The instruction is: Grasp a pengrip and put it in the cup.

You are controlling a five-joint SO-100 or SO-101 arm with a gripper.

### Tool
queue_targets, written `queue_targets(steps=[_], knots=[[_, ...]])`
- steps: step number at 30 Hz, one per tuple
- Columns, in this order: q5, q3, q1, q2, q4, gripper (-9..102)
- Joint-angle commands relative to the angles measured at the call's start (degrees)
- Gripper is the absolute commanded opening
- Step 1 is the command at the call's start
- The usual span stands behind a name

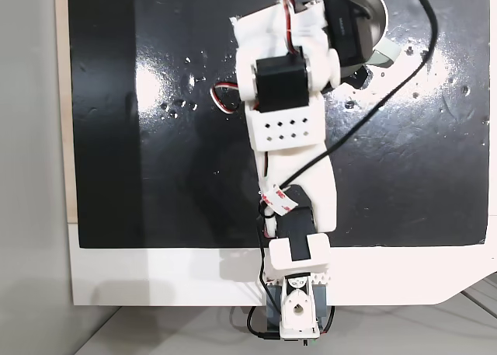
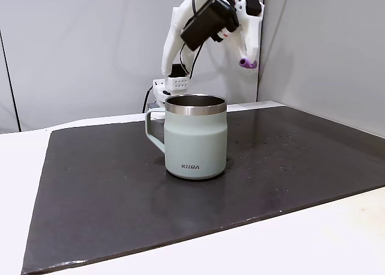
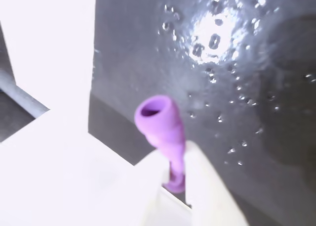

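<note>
Above the black mat (image 1: pixel 155 176), in a fixed view looking straight down, the white arm (image 1: pixel 291 161) stretched from its base at the bottom edge up toward the top of the picture. Its black motor block sat near the top, and a dark wrist part covered much of the cup (image 1: pixel 379 13), of which a curved steel rim and a pale handle showed at the top right. A black cable looped across the mat beside the arm. The mat lay on a white board (image 1: pixel 155 277), and glare spots marked its surface.

From the side, in a fixed view, the cup (image 2: pixel 196 136) stood upright on the mat (image 2: pixel 90 191), its handle to the picture's left and its steel rim open at the top. The arm (image 2: pixel 174 28) rose behind it, folded over at the top, with the gripper (image 2: pixel 246 62) pointing downward, high above the mat and a little to the right of the cup's rim in this view. The pen grip (image 2: pixel 246 63) was pinched at the tip of the fingers, clear of the cup and well above it.

Seen by the wrist view, the gripper (image 3: pixel 177 174) was closed on the pen grip (image 3: pixel 165 124), whose lower end sat wedged between the white fingers (image 3: pixel 207 186) while its flared, hollow end stuck out toward the mat (image 3: pixel 247 87) below. Bright reflections and small specks dotted the mat's surface.
</note>
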Motion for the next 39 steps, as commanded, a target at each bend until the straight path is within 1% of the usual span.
queue_targets(steps=[1,7,13,17,22,27,34,35,39], knots=[[-2.29,-3.87,3.78,6.15,1.67,0],[-5.01,-3.87,9.23,6.86,1.32,0],[-6.15,-3.96,16.35,4.75,-2.99,0],[-7.03,-5.71,18.72,2.20,-6.06,0],[-7.12,-9.58,19.78,-2.11,-8.79,0],[-6.42,-13.36,19.34,-6.06,-9.14,0],[-6.68,-13.89,17.31,-8.09,-4.04,0],[-6.42,-14.06,17.14,-8.09,-3.16,1],[-5.89,-16.17,17.05,-7.56,2.02,21]])
